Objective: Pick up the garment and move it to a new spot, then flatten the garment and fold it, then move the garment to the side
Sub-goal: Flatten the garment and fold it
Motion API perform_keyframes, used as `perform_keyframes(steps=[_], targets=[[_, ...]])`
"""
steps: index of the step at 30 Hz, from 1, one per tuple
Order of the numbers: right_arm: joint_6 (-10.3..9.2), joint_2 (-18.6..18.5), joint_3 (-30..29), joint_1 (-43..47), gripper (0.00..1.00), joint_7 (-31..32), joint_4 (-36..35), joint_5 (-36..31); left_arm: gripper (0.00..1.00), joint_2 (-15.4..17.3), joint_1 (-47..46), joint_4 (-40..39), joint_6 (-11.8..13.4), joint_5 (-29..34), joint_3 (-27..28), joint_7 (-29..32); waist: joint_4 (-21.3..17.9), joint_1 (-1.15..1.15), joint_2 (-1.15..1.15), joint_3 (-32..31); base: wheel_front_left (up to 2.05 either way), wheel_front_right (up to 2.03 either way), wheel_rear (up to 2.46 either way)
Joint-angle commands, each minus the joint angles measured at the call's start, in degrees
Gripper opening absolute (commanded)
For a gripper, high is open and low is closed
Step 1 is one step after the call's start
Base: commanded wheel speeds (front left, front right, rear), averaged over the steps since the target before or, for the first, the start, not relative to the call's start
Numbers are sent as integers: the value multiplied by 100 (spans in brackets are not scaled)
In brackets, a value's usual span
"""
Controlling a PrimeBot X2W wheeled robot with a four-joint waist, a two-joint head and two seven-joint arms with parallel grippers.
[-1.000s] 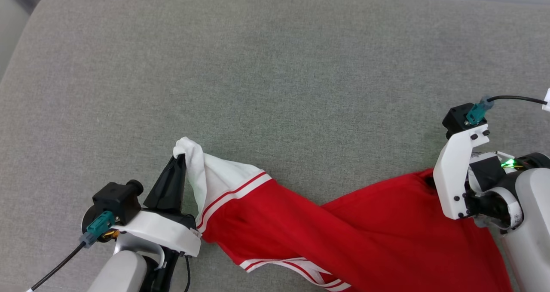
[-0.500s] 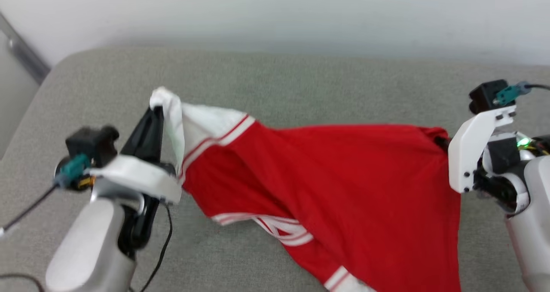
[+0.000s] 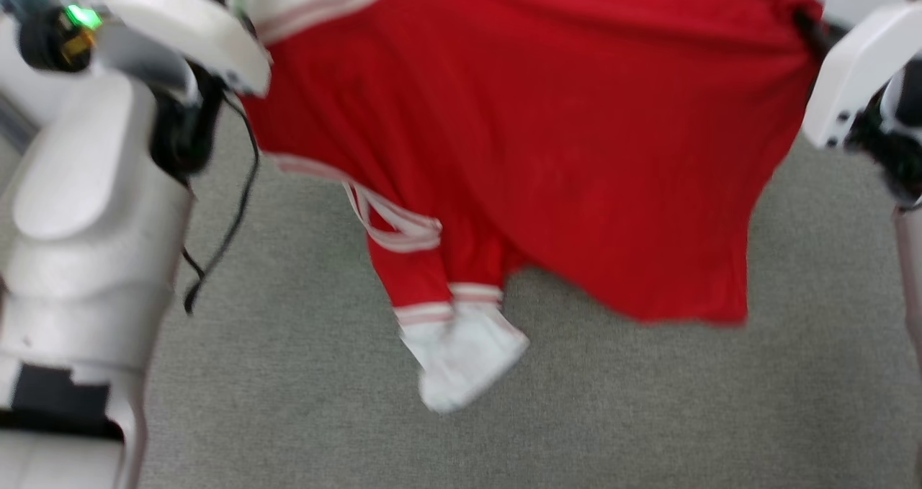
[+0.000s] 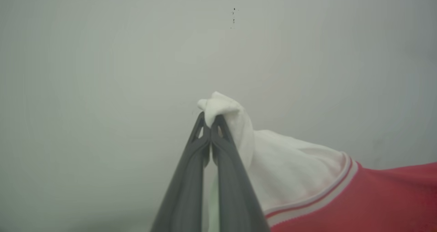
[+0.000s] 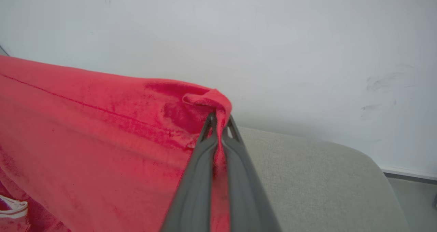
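Above the padded grey surface (image 3: 288,388), the garment (image 3: 562,150) hangs in the air, spread like a curtain between both arms.

- Left gripper (image 4: 210,122): fingers pressed together, pinching the bunched tip of a white sleeve (image 4: 293,163). A pale wall (image 4: 102,54) lies behind it.
- Right gripper (image 5: 220,121): fingers likewise clamped, on a rolled corner of the red body fabric. It is probably a hem corner, though the edge is too bunched to be sure.
- Why held so: the two grips sit well apart and roughly level, which keeps the top edge taut and lets the cloth fall open under its own weight. That suits carrying the shirt to a new spot and laying it down flat without wrinkles.
- Orientation: the long axis runs left to right across the head view, along the stretched top edge. The sleeve and neck end sit toward the robot's left, the plain red end toward its right.
- The striped neck trim (image 3: 392,230) sags in a loop below left of centre. The free sleeve (image 3: 461,359) dangles lowest, pointing down at the surface.
- Whether that sleeve touches the surface I cannot tell, because the head view is blurred.
- A dark cable (image 3: 230,208) hangs loose from the left wrist, just beside the cloth.
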Motion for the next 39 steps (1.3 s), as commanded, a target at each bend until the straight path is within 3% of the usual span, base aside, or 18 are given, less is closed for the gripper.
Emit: perform_keyframes(steps=[1,15,23,32,39], targets=[[-4,34,-42,-253,0,-50,18,-47,0,70,-324,76,-21,52,20,-44,-109,0,0,353,0,0,0],[-4,214,-431,-3019,0,-788,-56,-845,0,581,-3483,821,-171,435,42,-375,-318,0,0,2249,0,0,0],[-4,324,-353,-4013,0,-1139,227,-1110,0,626,-4415,1138,-228,406,42,-526,-305,0,0,3074,0,0,0],[-4,289,1,-4319,0,-1601,1067,-975,0,526,-4131,1440,-269,207,27,-745,-194,0,0,3498,0,0,0],[-4,263,300,-3791,0,-2054,1933,-756,0,469,-3291,1548,-303,18,-105,-908,-89,0,0,3165,0,0,0]])
